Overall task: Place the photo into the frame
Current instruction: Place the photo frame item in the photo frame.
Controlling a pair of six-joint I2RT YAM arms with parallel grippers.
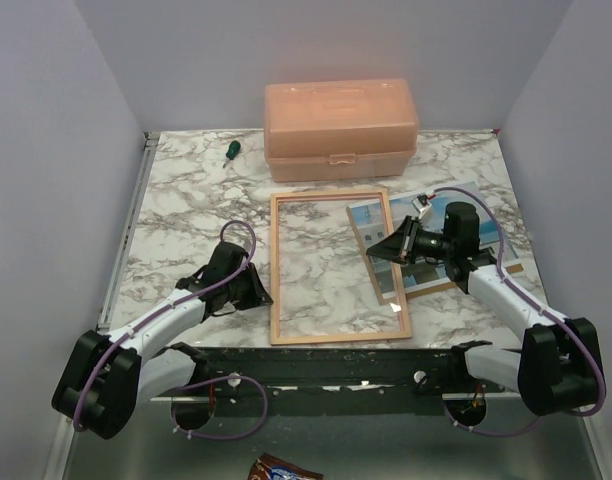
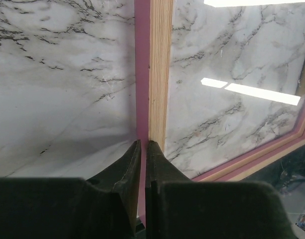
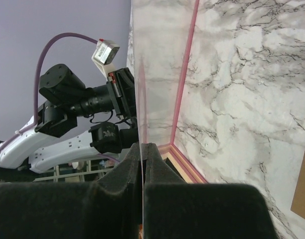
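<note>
The left gripper (image 2: 144,143) pinched the frame (image 1: 277,270) at its nine-o'clock rail; the right gripper (image 3: 142,145) clenched a clear sheet (image 3: 157,74) at three o'clock.

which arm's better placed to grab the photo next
Right, likely: the photo lies beside the right gripper, though it must first release the clear pane. The left gripper pinches the far left rail of the frame.

Photo (image 1: 371,218) mostly under right gripper (image 1: 379,250), clear pane (image 3: 157,74) faint edge-on, frame (image 2: 160,74) cut off in left wrist view.
</note>
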